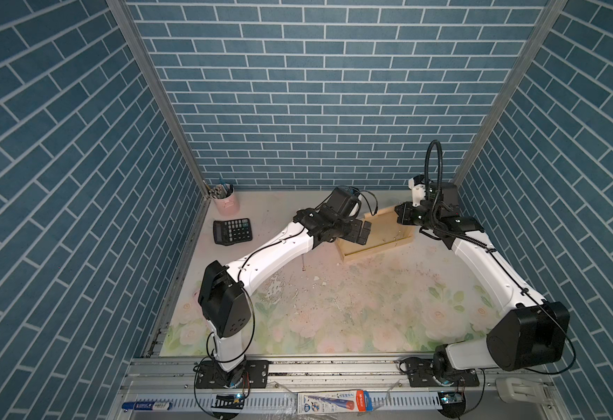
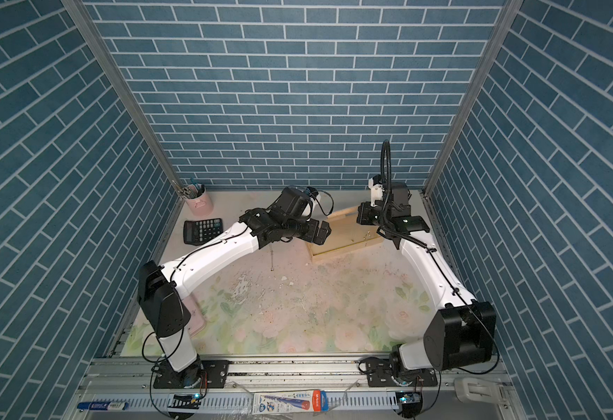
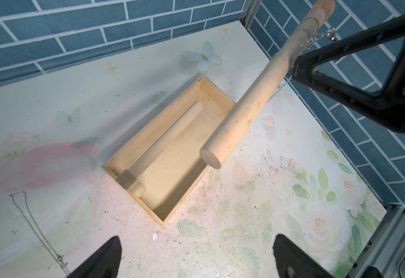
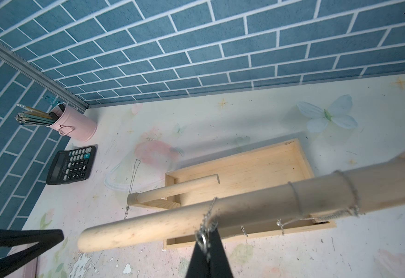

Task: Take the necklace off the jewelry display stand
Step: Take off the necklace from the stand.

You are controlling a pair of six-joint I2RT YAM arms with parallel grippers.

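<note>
The jewelry display stand (image 1: 379, 236) (image 2: 348, 238) is pale wood, at the back right in both top views. Its tray base (image 3: 172, 173) (image 4: 252, 173) lies under the round dowel bar (image 3: 252, 101) (image 4: 244, 207). A thin silver necklace (image 4: 210, 211) loops over the bar, and more chain (image 4: 295, 195) is wound further along. My right gripper (image 4: 208, 234) (image 1: 403, 214) is shut on the necklace's ring just below the bar. My left gripper (image 3: 196, 255) (image 1: 361, 232) hovers open and holds nothing, at the stand's left end. Another chain (image 3: 28, 216) (image 4: 134, 175) lies flat on the table.
A black calculator (image 1: 233, 231) (image 4: 70, 164) and a pink cup of pencils (image 1: 226, 202) (image 4: 74, 125) stand at the back left corner. Blue brick walls close in on three sides. A marker (image 1: 146, 405) and a pen pack (image 1: 334, 400) lie on the front rail.
</note>
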